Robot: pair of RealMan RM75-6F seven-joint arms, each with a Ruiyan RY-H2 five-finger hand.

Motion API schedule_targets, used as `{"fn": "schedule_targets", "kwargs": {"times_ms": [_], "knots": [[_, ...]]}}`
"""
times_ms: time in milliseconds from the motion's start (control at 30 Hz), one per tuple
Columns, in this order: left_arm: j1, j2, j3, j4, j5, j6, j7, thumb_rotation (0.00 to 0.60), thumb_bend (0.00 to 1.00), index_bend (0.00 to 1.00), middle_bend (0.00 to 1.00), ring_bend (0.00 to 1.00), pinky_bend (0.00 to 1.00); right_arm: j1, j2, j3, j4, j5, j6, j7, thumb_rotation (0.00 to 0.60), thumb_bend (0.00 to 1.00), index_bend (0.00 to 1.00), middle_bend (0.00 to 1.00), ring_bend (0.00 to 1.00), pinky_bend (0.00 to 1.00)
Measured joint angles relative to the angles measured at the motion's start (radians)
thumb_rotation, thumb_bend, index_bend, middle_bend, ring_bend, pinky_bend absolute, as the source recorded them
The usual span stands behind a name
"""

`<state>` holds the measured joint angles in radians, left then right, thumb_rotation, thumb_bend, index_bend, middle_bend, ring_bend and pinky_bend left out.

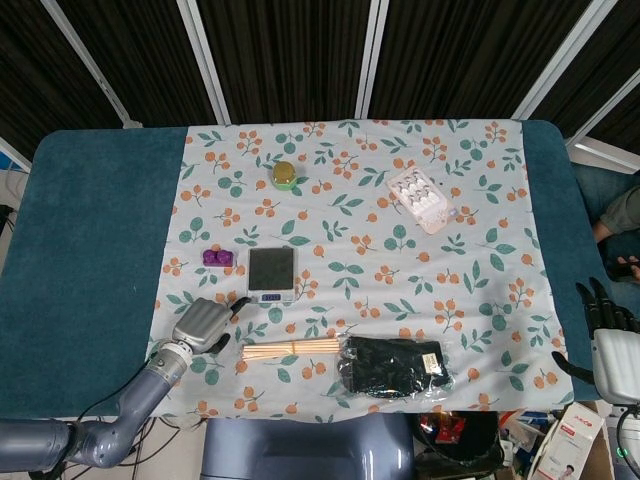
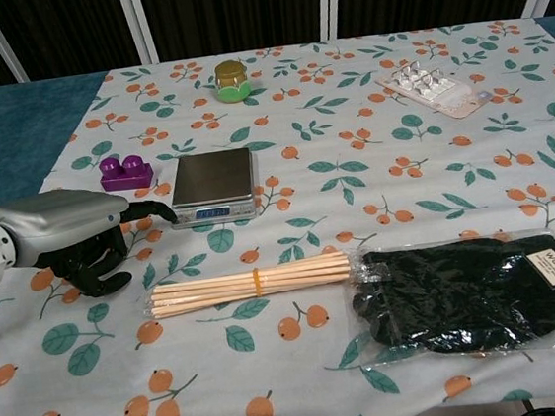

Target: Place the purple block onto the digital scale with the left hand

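The purple block point(image 1: 216, 258) point(image 2: 125, 172) lies on the flowered cloth just left of the digital scale point(image 1: 271, 273) point(image 2: 213, 186), whose display glows blue. My left hand point(image 1: 205, 323) point(image 2: 80, 239) hovers low near the front left of the scale, below the block, fingers curled under and index finger reaching toward the scale's corner; it holds nothing. My right hand point(image 1: 608, 330) hangs off the table's right edge with fingers spread, empty.
A bundle of wooden sticks point(image 1: 292, 349) point(image 2: 251, 283) and a packaged black glove point(image 1: 392, 365) point(image 2: 475, 292) lie at the front. A small jar point(image 1: 284, 175) point(image 2: 231, 81) and a blister pack point(image 1: 421, 199) point(image 2: 430, 88) sit further back.
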<state>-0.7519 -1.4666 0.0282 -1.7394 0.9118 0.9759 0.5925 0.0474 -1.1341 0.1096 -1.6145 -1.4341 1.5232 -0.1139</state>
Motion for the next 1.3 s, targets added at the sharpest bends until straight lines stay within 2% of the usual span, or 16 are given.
{"fn": "schedule_targets", "kwargs": {"times_ms": [133, 200, 267, 333, 433, 567, 667, 800, 900, 1100, 1300], "knots": [[0.023, 0.041, -0.012, -0.079, 0.080, 0.065, -0.032, 0.600, 0.40, 0.15, 0.73, 0.67, 0.60, 0.000, 0.000, -0.001, -0.001, -0.001, 0.002, -0.002, 0.600, 0.06, 0.05, 0.01, 0.17, 0.19], [0.038, 0.066, -0.022, -0.109, 0.120, 0.101, -0.059, 0.600, 0.33, 0.15, 0.65, 0.59, 0.56, -0.001, 0.000, 0.000, -0.001, -0.001, 0.002, -0.002, 0.600, 0.06, 0.05, 0.01, 0.17, 0.19], [0.051, 0.079, -0.032, -0.120, 0.142, 0.123, -0.081, 0.600, 0.27, 0.15, 0.49, 0.45, 0.46, -0.001, 0.000, -0.001, -0.002, 0.000, 0.002, -0.002, 0.600, 0.06, 0.05, 0.01, 0.17, 0.19], [0.061, 0.084, -0.047, -0.121, 0.160, 0.144, -0.102, 0.600, 0.23, 0.15, 0.41, 0.36, 0.39, -0.001, 0.000, -0.001, -0.003, 0.001, 0.001, -0.002, 0.600, 0.06, 0.05, 0.01, 0.17, 0.19], [0.069, 0.080, -0.073, -0.096, 0.180, 0.182, -0.110, 0.600, 0.20, 0.16, 0.36, 0.31, 0.36, -0.001, 0.000, -0.001, -0.004, 0.003, 0.000, -0.004, 0.600, 0.06, 0.05, 0.01, 0.17, 0.19], [0.075, 0.053, -0.119, -0.027, 0.198, 0.242, -0.107, 0.600, 0.17, 0.17, 0.34, 0.27, 0.35, -0.002, 0.001, -0.001, -0.006, 0.004, 0.001, -0.006, 0.600, 0.06, 0.05, 0.01, 0.17, 0.19], [0.069, 0.043, -0.166, 0.024, 0.169, 0.251, -0.106, 0.600, 0.15, 0.17, 0.32, 0.25, 0.33, -0.003, 0.001, -0.001, -0.008, 0.006, 0.000, -0.008, 0.600, 0.06, 0.05, 0.01, 0.17, 0.19], [0.046, 0.045, -0.226, 0.081, 0.062, 0.195, -0.109, 0.600, 0.13, 0.17, 0.32, 0.25, 0.32, -0.003, 0.001, -0.001, -0.009, 0.007, 0.000, -0.010, 0.600, 0.06, 0.05, 0.01, 0.17, 0.19], [0.024, 0.048, -0.251, 0.132, 0.003, 0.120, -0.118, 0.600, 0.13, 0.17, 0.32, 0.24, 0.32, -0.003, 0.000, 0.000, -0.010, 0.010, -0.001, -0.013, 0.600, 0.06, 0.05, 0.01, 0.17, 0.19], [-0.030, 0.027, -0.256, 0.259, -0.078, -0.012, -0.112, 0.600, 0.08, 0.17, 0.32, 0.24, 0.31, -0.004, 0.000, 0.000, -0.012, 0.011, 0.001, -0.019, 0.600, 0.06, 0.05, 0.01, 0.17, 0.19], [-0.080, -0.028, -0.244, 0.361, -0.134, -0.069, -0.071, 0.600, 0.08, 0.20, 0.36, 0.24, 0.31, -0.005, 0.001, 0.000, -0.012, 0.013, 0.000, -0.019, 0.600, 0.06, 0.05, 0.01, 0.17, 0.19]]}}
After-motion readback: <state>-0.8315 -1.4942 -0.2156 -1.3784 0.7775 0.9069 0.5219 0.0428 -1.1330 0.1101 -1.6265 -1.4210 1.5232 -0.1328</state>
